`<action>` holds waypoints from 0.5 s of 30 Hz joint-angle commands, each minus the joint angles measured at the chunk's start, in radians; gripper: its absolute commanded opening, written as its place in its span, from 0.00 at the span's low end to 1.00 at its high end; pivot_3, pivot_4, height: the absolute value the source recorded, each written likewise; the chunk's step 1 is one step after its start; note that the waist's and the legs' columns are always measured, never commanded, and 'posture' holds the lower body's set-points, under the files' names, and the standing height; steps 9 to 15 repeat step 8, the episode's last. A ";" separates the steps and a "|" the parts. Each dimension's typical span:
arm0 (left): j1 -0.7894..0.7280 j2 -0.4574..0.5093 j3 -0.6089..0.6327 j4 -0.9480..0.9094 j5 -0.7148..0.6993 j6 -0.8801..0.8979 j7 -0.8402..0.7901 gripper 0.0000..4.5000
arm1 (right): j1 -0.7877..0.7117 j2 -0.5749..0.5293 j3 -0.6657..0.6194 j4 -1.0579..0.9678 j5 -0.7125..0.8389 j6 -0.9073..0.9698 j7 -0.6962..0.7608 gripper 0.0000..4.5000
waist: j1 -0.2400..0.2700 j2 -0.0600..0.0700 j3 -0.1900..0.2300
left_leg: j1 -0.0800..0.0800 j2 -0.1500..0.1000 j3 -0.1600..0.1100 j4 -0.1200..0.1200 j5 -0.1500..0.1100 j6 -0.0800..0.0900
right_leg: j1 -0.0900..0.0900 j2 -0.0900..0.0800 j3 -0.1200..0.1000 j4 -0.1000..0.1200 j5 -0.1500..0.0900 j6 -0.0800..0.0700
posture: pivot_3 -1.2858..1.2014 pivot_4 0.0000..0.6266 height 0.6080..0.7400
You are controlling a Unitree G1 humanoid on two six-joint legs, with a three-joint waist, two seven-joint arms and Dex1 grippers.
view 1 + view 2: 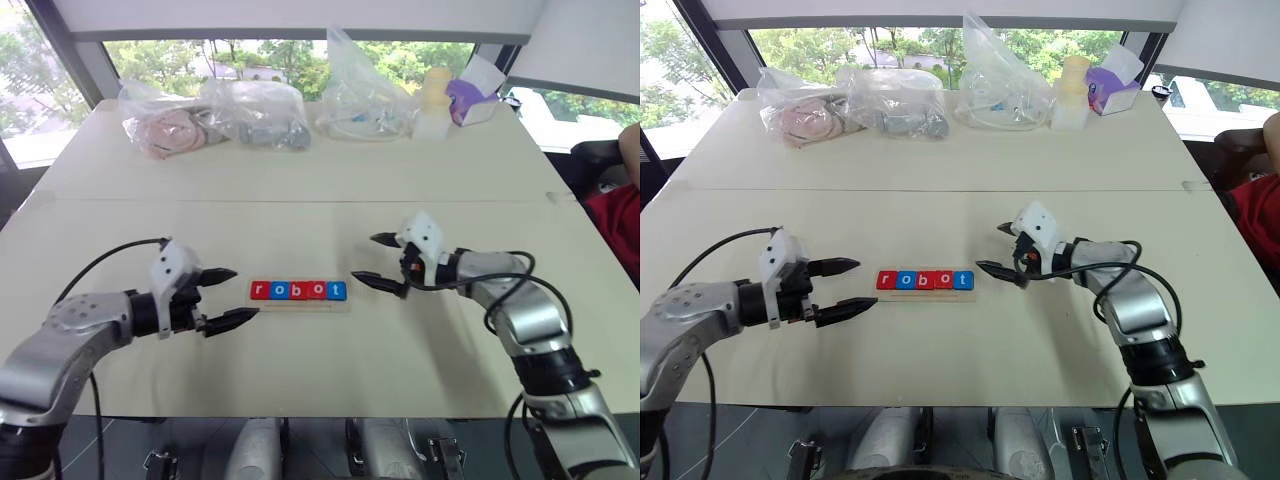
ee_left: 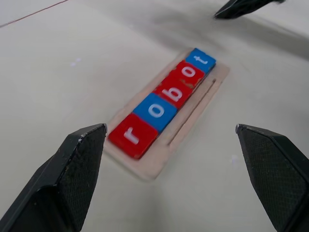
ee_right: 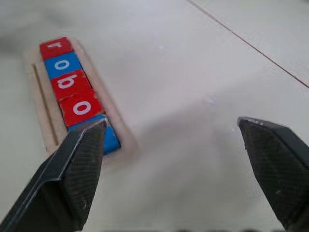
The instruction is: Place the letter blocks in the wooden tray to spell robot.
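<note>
Now you are looking at all five letter blocks [image 1: 298, 290] sitting in the wooden tray [image 2: 195, 107], reading robot, so keep both arms clear and avoid nudging the row. Your left gripper [image 1: 228, 298] is hovering with its fingers spread wide and empty, the tray just beyond its tips. Your right gripper [image 1: 380, 262] is likewise gaping and empty, near the t end.
</note>
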 commanded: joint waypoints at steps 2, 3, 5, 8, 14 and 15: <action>0.164 -0.012 0.155 -0.094 -0.030 0.008 0.032 1.00 | 0.126 -0.030 -0.147 -0.250 0.160 0.179 -0.050 0.99 | 0.000 0.000 0.000 | 0.000 0.000 0.000 -0.001 0.000 0.000 | 0.000 0.000 0.000 0.000 0.000 0.000 | 0.52 0.24 0.96; 0.194 -0.021 0.173 -0.108 -0.035 0.010 0.041 1.00 | 0.154 -0.034 -0.166 -0.282 0.182 0.209 -0.065 0.99 | 0.001 0.000 0.000 | 0.000 0.001 -0.001 0.000 0.000 0.000 | 0.000 -0.001 0.000 0.000 0.000 0.000 | 0.52 0.24 0.96; 0.267 -0.041 0.212 -0.141 -0.043 0.016 0.054 1.00 | 0.240 -0.046 -0.219 -0.367 0.236 0.279 -0.088 0.99 | 0.003 0.000 0.000 | 0.001 0.001 -0.001 0.000 0.000 0.000 | 0.001 -0.001 0.000 -0.001 -0.002 -0.003 | 0.52 0.24 0.96; 0.329 -0.070 0.255 -0.155 -0.054 0.013 0.071 1.00 | 0.384 -0.120 -0.250 -0.469 0.296 0.342 -0.055 0.99 | 0.006 0.000 0.000 | 0.001 0.001 -0.001 0.000 0.000 0.000 | 0.002 -0.002 0.001 -0.003 -0.002 -0.004 | 0.52 0.24 0.96; 0.329 -0.070 0.255 -0.155 -0.054 0.013 0.071 1.00 | 0.384 -0.120 -0.250 -0.469 0.296 0.342 -0.055 0.99 | 0.006 0.000 0.000 | 0.001 0.001 -0.001 0.000 0.000 0.000 | 0.002 -0.002 0.001 -0.003 -0.002 -0.004 | 0.52 0.24 0.96; 0.329 -0.070 0.255 -0.155 -0.054 0.013 0.071 1.00 | 0.384 -0.120 -0.250 -0.469 0.296 0.342 -0.055 0.99 | 0.006 0.000 0.000 | 0.001 0.001 -0.001 0.000 0.000 0.000 | 0.002 -0.002 0.001 -0.003 -0.002 -0.004 | 0.52 0.24 0.96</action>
